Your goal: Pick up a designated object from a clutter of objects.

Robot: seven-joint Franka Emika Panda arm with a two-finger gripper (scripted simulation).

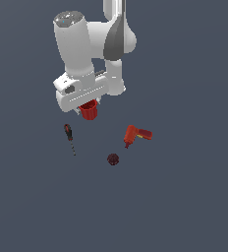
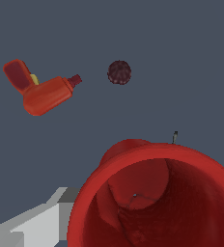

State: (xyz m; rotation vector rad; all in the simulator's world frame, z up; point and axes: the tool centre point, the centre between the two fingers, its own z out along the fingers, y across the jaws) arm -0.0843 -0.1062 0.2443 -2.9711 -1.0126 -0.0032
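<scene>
Cup (image 1: 89,111) clamped in end effector (image 1: 88,109) | hollow inside: clearest in wrist view | screwdriver (image 1: 69,136): exterior

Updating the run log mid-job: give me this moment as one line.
gripper: at red cup, closure unclear | cup: directly under hand, mouth fills lower right of wrist view | drill, ball, screwdriver: apart on floor | phase: grasp/lift unconfirmed

1. The surface (image 1: 194,206) is a flat, matte, dark slate-blue plane of one even colour.
2. It reaches every edge of the exterior view.
3. The same surface (image 2: 181,58) backs the wrist view.
</scene>
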